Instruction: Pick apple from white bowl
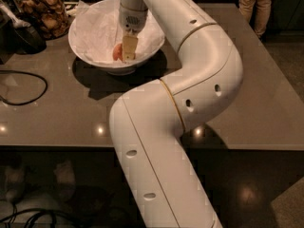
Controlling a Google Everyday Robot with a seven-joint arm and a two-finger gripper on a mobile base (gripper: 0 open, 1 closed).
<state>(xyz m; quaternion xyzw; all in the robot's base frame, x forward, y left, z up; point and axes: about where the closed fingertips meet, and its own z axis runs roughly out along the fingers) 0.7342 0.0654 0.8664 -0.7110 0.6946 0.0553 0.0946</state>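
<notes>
Dark grey table (71, 113) carries a wide white paper-lined bowl (80, 52). My gripper (128, 51) sits down inside it, with the small reddish-orange apple (116, 52) touching it. I judge this the grasp stage, but cannot tell whether the gripper has clenched. Next move: confirm the hold, then lift straight up.

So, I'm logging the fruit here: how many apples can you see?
1. The apple lies inside the white bowl on its paper lining, partly behind the gripper, which reaches down into the bowl. Others could be hidden behind the arm.
</notes>
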